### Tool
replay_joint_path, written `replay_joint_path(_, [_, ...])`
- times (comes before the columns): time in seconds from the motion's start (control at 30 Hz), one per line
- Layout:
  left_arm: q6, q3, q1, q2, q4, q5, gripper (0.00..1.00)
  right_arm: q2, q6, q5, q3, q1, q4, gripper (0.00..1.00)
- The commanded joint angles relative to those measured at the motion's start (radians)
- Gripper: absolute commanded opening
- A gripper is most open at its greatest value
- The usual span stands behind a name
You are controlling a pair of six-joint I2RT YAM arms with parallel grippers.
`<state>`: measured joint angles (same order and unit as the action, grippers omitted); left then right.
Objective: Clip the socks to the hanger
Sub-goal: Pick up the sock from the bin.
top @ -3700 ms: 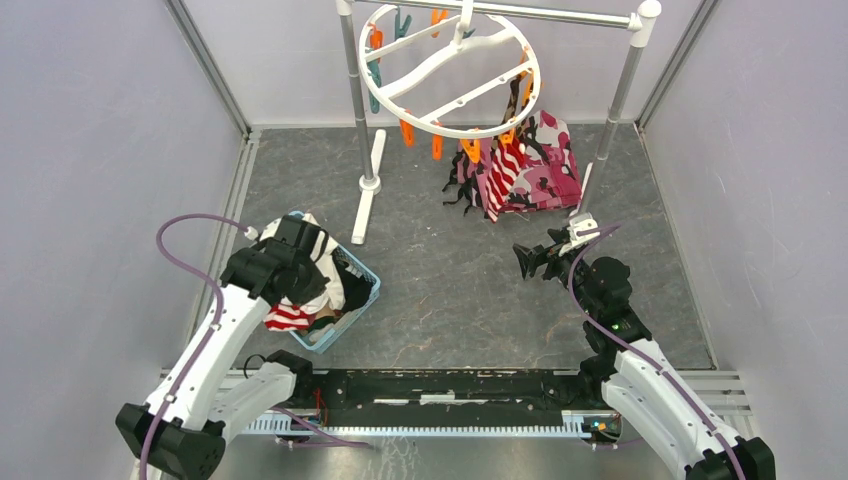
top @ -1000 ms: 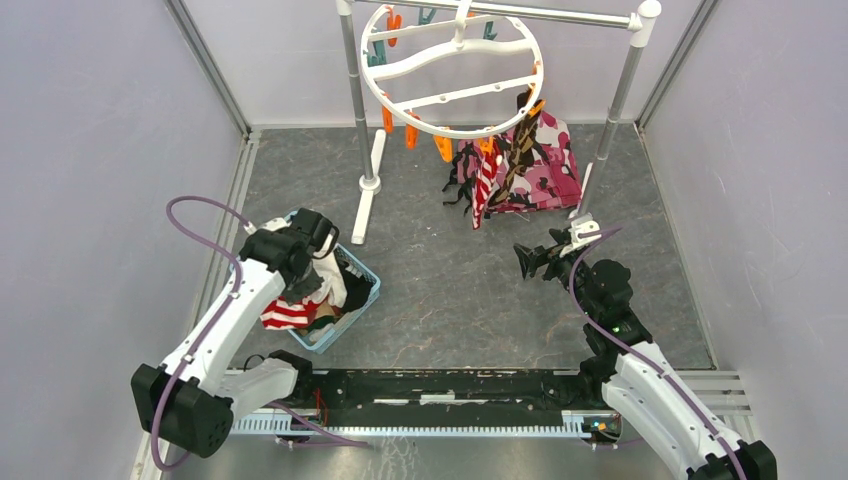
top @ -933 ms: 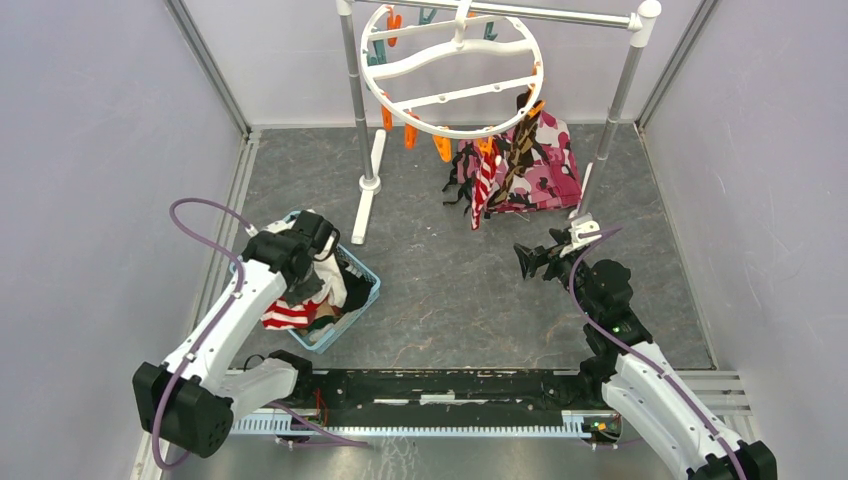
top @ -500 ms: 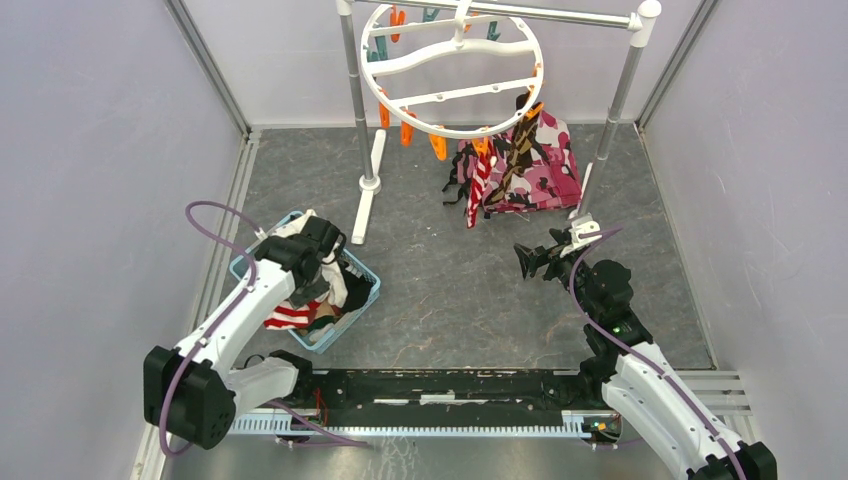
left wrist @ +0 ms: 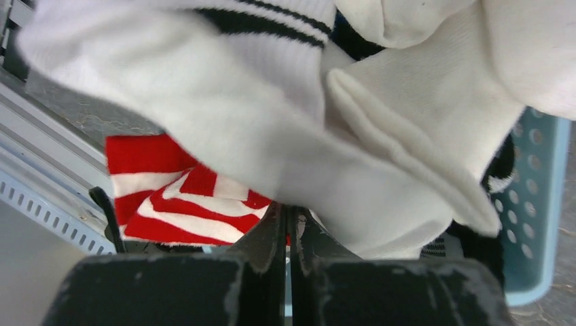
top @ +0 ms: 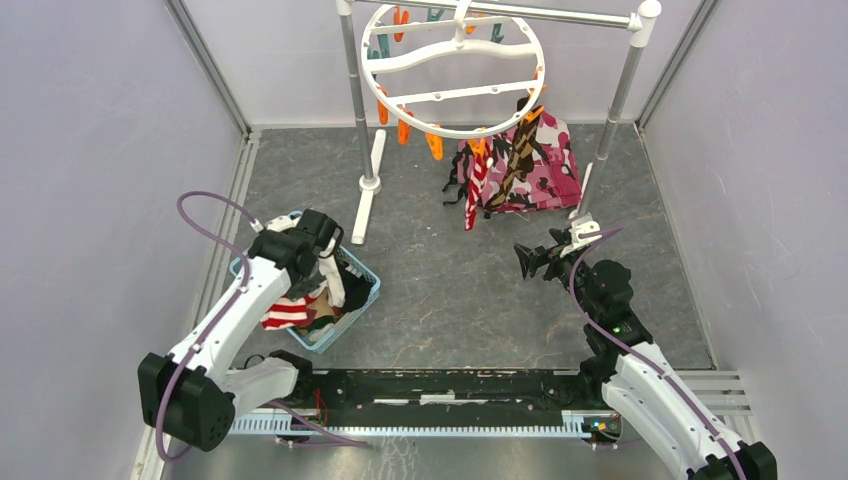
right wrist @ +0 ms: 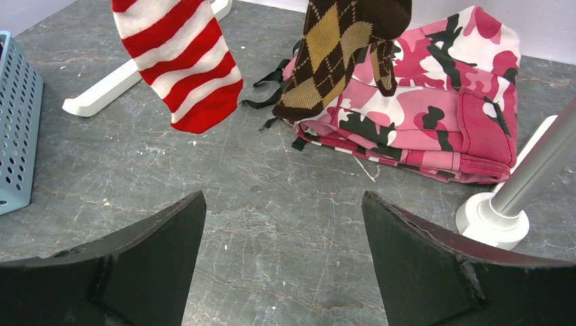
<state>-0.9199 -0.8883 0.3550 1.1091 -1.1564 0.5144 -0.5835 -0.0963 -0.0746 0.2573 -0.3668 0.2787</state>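
Overhead, one round white hanger (top: 460,92) hangs from the silver rail (top: 570,13), which rests on two white-capped poles (top: 352,100). Two socks are clipped at the hanger's right-hand rim: one red-and-white striped sock (top: 473,190) and one brown-and-black argyle sock (top: 520,150), hanging side by side. Orange and teal clothespins (top: 435,145) ring the hanger, but those on its far side overlap the rail, so no sure count is possible. One pink, black and white camouflage cloth (top: 550,170) lies on the desk (top: 450,290) below the hanger's right rim, partly behind the two hung socks.

Well apart from the hanger, toward the near left, stands one blue basket (top: 372,292) with more socks heaped in it. From the left wrist, three pieces show. They are one white sock with dark cuff stripes (left wrist: 224,75), a second white piece (left wrist: 421,136) and a second striped sock (left wrist: 170,204). Darker cloth beneath is too buried to identify.

The left fingers (left wrist: 284,234) are down in that heap, pressed together with only a hairline between them. Their tips are hidden under the white sock, and whether any fabric is nipped cannot be told. The right fingers (top: 528,260) hover over the desk on the near side of the hanger's right rim, spread wide with nothing between them.
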Motion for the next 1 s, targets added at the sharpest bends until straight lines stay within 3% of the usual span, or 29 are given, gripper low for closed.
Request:
replay_joint_path(0.0, [0.02, -0.115, -0.005, -0.058, -0.128, 0.049, 0.02, 0.006, 0.003, 0.009, 0.001, -0.006, 0.032, 0.91])
replay_joint_path(0.43, [0.038, -0.254, -0.004, -0.089, -0.244, -0.069, 0.02, 0.016, 0.004, 0.013, 0.003, -0.02, 0.031, 0.91])
replay_joint_path(0.6, [0.075, -0.342, -0.004, -0.101, -0.232, -0.231, 0.02, 0.014, 0.003, 0.013, 0.0, -0.021, 0.035, 0.92])
replay_joint_path(0.97, [0.192, -0.492, -0.005, -0.121, -0.182, -0.327, 0.02, 0.01, 0.003, 0.005, -0.002, -0.021, 0.038, 0.92])
